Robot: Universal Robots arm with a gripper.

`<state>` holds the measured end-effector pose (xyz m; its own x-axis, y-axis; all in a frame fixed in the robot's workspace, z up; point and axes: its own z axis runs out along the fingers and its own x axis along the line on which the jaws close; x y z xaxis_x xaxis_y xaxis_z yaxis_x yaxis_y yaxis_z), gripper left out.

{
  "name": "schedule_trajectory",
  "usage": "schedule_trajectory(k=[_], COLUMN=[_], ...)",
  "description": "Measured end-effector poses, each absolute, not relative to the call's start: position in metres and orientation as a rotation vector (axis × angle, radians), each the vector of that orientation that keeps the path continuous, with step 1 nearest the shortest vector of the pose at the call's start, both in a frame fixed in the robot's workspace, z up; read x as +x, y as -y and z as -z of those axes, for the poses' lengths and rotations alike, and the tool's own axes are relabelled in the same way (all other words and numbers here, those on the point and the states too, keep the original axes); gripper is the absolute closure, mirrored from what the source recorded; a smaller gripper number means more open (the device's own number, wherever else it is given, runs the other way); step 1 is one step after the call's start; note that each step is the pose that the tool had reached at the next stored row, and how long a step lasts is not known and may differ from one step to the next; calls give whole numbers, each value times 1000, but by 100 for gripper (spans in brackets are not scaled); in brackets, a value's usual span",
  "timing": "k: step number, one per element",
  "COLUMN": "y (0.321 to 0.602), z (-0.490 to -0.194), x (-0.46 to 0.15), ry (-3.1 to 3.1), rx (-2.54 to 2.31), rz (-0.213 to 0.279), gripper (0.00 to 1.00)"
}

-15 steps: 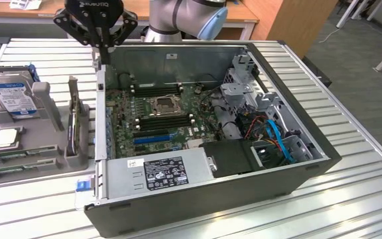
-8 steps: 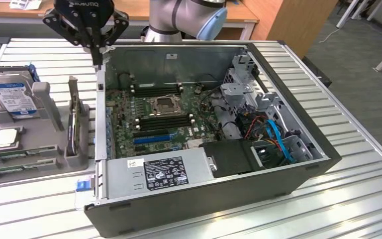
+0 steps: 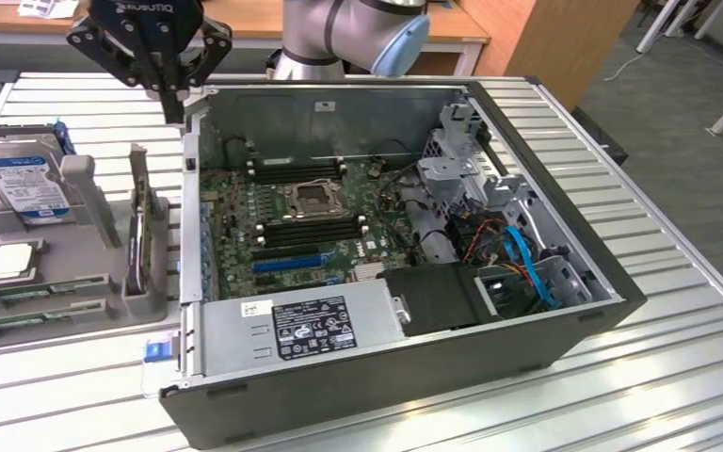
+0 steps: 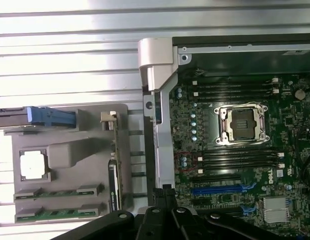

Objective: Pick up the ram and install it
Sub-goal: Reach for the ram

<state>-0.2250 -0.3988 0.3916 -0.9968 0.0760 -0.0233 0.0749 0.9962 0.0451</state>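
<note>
Ram (image 4: 57, 193) sits as two green sticks in the nearest slots of the grey tray (image 3: 110, 315), just beside the open computer case (image 3: 399, 395). It looks light, thin, stiff and fragile, so I judge a gentle pinch across the board at mid-length safest, clear of the contacts. Beyond sit the processor (image 3: 10, 259) and hard drive (image 3: 16, 184); farthest, the gripper (image 3: 168, 89) hangs empty with its fingers together, over the case's far corner.

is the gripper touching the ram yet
Apart. The exterior view shows the gripper up by the case's far corner, with open tray between it and the ram sticks standing on edge.
</note>
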Motion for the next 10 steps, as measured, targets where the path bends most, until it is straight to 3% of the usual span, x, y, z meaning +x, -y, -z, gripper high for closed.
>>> schedule_trajectory(k=[10], y=[399], z=[-391], x=[-244], ry=[-3114], rx=[118], rz=[-69], gripper=[90])
